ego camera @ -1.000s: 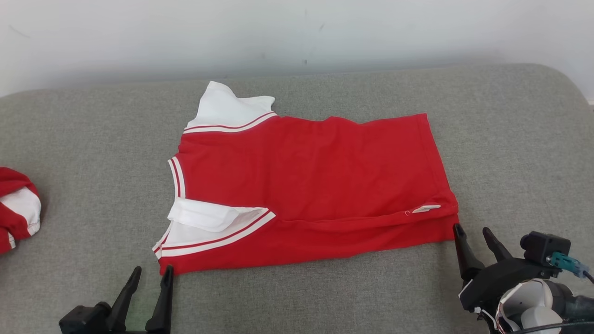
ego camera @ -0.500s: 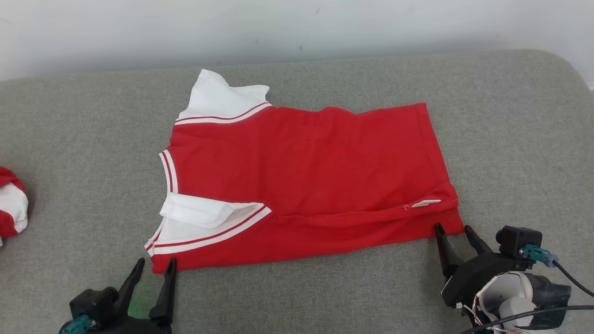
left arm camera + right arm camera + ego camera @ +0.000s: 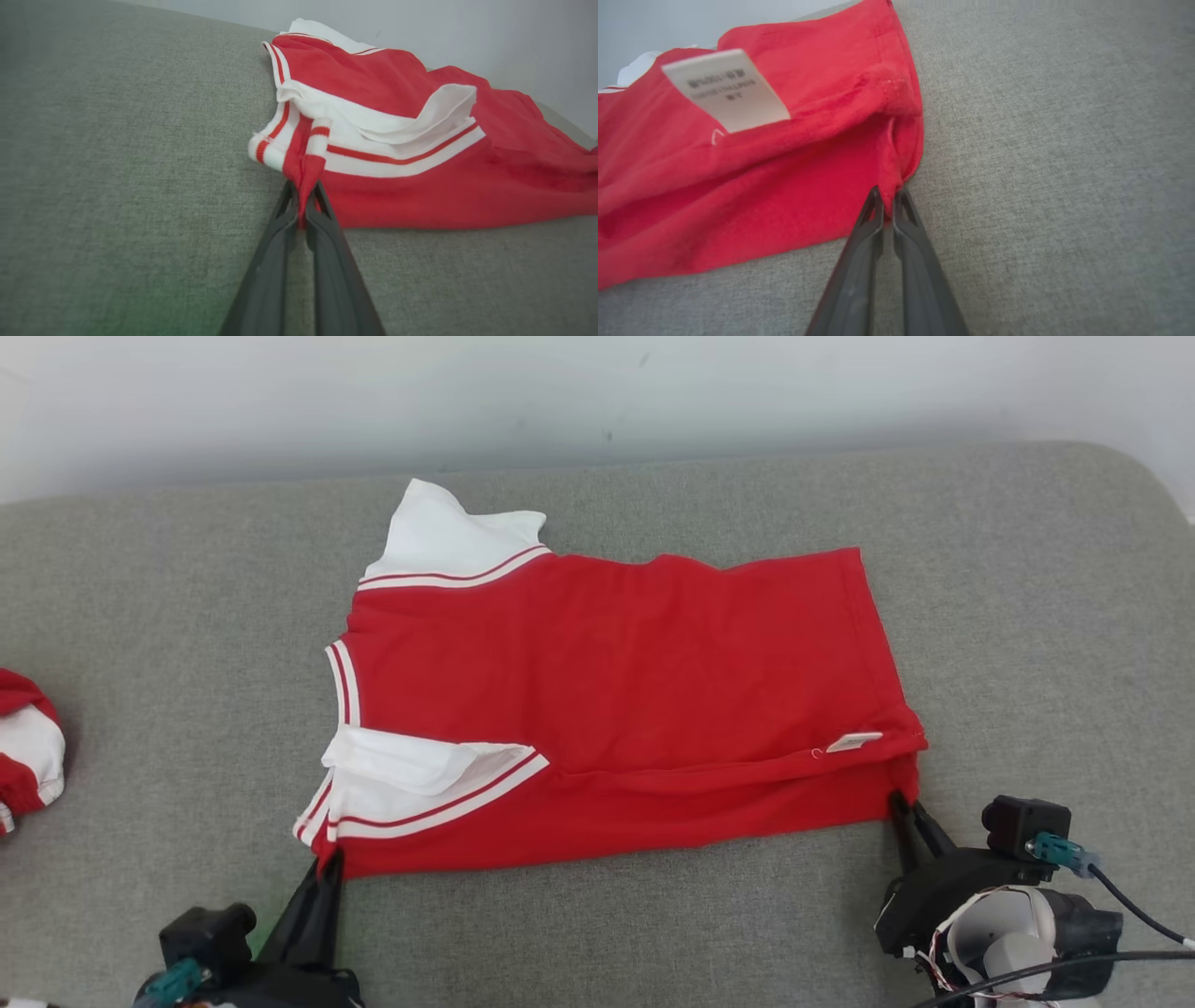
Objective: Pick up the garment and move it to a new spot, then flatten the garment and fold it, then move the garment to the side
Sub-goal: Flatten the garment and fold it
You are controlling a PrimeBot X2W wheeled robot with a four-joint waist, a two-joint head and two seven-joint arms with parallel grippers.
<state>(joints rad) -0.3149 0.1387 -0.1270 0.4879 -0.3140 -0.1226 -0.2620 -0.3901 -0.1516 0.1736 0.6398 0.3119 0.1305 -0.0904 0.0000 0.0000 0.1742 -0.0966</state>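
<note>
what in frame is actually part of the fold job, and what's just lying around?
In the job:
- red garment, spread on the grey cushion
- left gripper, shut on its near striped corner
- right gripper, shut on its near hem corner

Lying about:
- bunched red-and-white cloth at the far left edge
- white wall behind

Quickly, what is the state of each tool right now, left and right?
Left tool: closed, pinching the sleeve-side near corner of the garment.
Right tool: closed, pinching the garment's near hem corner.
</note>
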